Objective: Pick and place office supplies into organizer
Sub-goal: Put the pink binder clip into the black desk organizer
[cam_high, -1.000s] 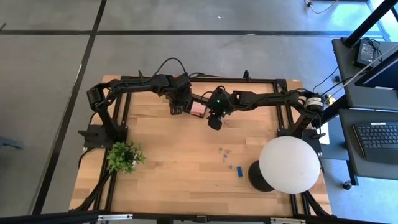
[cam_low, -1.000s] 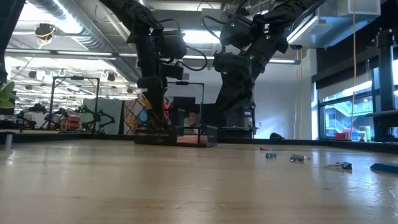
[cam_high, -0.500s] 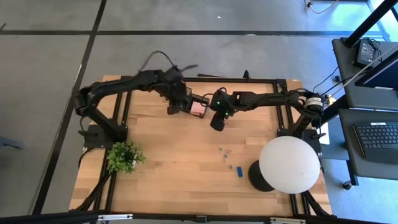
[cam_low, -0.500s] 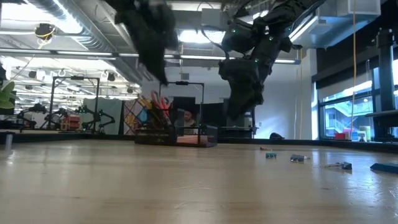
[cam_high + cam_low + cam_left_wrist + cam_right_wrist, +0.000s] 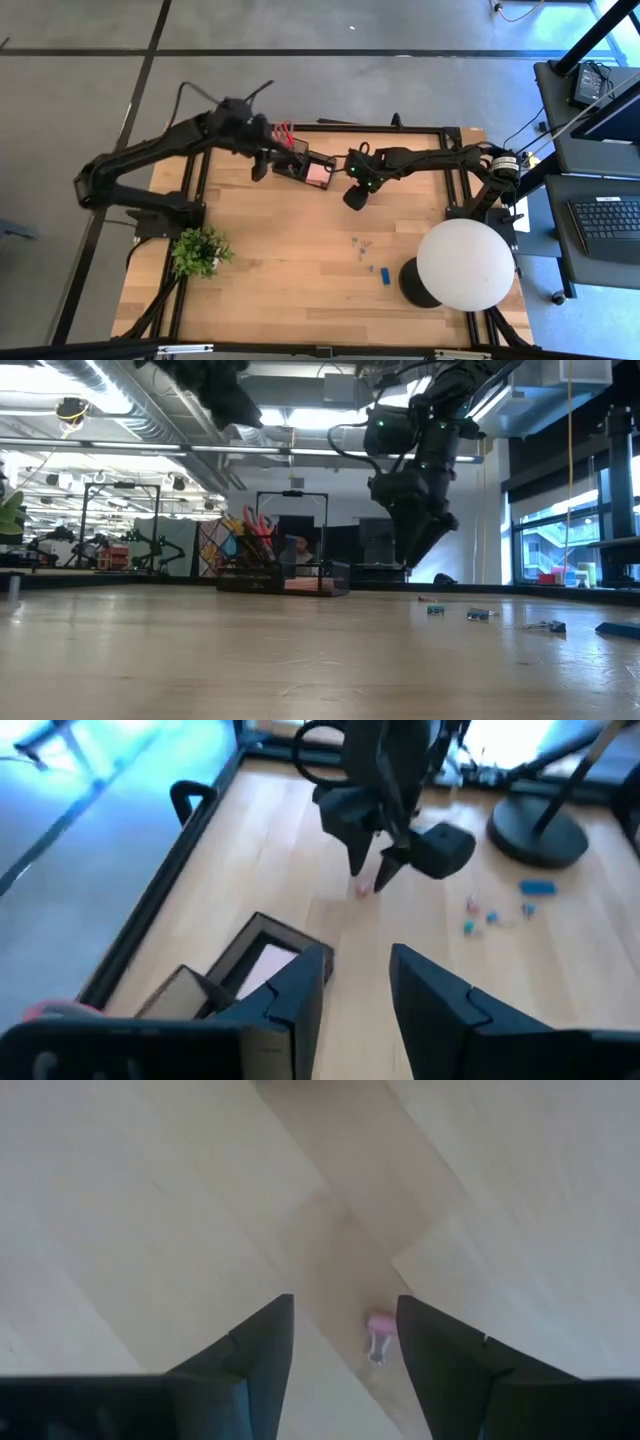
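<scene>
Green potted plant [image 5: 200,251] near table's [image 5: 290,290] left edge; white globe lamp [image 5: 465,264] w/ black base, right side.

One organizer [image 5: 305,168], one plant [image 5: 199,251], one lamp [image 5: 465,263] (white globe)

The organizer [image 5: 303,168] sits at the table's [image 5: 280,270] back, clips [image 5: 362,244] nearer the lamp [image 5: 465,265].

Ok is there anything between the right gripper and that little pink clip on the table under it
Nothing visible. The right gripper hangs above the pink clip with its jaws open and empty, and the clip shows between them, near the right-hand finger. The organizer stands off to the side.
</scene>
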Available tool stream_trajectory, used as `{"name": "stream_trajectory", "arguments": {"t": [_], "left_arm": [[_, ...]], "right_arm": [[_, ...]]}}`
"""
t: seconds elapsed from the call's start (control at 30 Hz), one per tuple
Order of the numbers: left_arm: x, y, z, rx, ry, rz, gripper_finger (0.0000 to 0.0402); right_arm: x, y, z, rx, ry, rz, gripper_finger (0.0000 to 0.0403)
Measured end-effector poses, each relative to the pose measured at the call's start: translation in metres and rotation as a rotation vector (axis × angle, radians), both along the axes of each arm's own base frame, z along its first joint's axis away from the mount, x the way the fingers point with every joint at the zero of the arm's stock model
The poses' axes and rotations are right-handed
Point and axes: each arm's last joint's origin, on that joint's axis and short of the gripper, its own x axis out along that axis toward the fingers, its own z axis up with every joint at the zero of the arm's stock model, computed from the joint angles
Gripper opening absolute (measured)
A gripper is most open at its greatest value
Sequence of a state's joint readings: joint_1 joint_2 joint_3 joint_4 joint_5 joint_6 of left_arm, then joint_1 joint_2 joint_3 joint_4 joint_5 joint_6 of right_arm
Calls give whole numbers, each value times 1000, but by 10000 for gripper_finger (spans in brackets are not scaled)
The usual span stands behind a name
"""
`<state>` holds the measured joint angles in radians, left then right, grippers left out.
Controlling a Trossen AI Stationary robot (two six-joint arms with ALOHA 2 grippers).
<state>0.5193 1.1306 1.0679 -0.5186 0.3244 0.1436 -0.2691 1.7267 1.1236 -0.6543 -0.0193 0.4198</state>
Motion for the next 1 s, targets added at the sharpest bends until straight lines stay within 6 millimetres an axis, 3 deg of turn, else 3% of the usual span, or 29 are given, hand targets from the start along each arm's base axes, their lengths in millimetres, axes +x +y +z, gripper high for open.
{"name": "stream_trajectory", "arguments": {"t": [0.23,0.4,0.7,1.0], "left_arm": [[-27,-24,-34,-3,-300,26,124],[-37,-36,-54,-4,-399,15,129],[-36,-44,-73,-34,-401,-18,130],[-34,-48,-74,-35,-396,-35,128]], "right_arm": [[-4,1,-1,10,41,2,181],[-5,1,-2,14,55,2,181],[-7,7,-2,28,89,-1,181],[-11,28,-4,43,178,72,181]]}}
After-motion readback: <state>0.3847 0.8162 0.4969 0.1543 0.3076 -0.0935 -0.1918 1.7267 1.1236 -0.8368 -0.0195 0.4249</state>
